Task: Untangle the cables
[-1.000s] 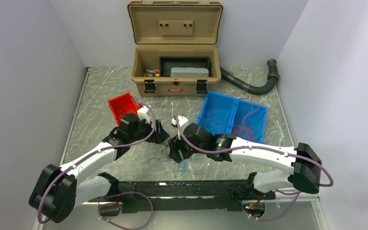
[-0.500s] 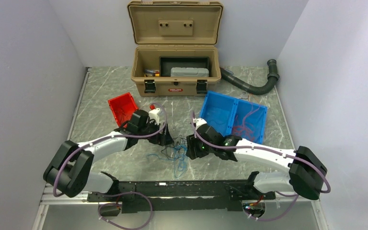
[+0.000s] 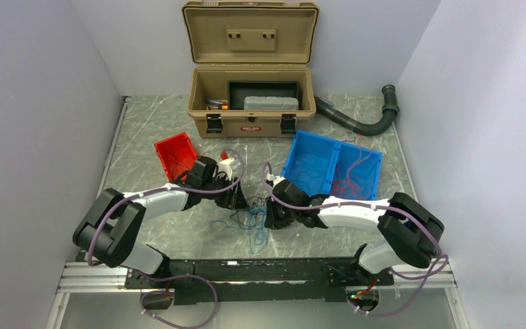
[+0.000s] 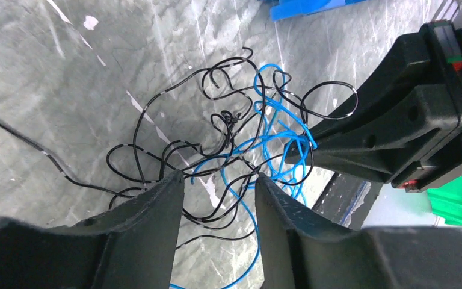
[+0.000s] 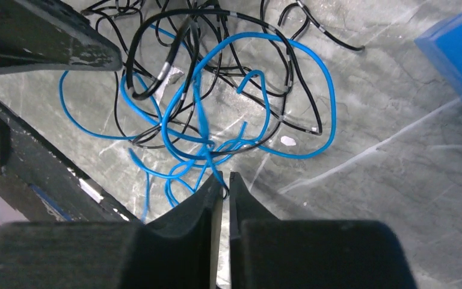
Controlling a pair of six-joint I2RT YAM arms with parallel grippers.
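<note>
The cables [image 3: 249,219] lie as a small tangle of thin black and blue strands on the marble table, between my two grippers. In the left wrist view the cables [image 4: 258,138] spread out ahead, and several strands run across the gap of my left gripper [image 4: 219,177], which stands open low over them. My right gripper [image 5: 224,182] is shut on a blue strand at the near edge of the cables [image 5: 228,102], with a black loop at its tips. From above, the left gripper [image 3: 241,204] and right gripper [image 3: 268,210] face each other across the tangle.
An open tan toolbox [image 3: 250,103] stands at the back. A red bin [image 3: 173,152] sits behind the left arm, and a blue two-part bin [image 3: 332,164] holding thin wires sits behind the right arm. A black corrugated hose [image 3: 359,122] lies back right. A black rail [image 3: 246,274] runs along the near edge.
Both arms have come down onto the tangle from either side. The left jaws have narrowed around strands. The right jaws have closed on a blue strand.
</note>
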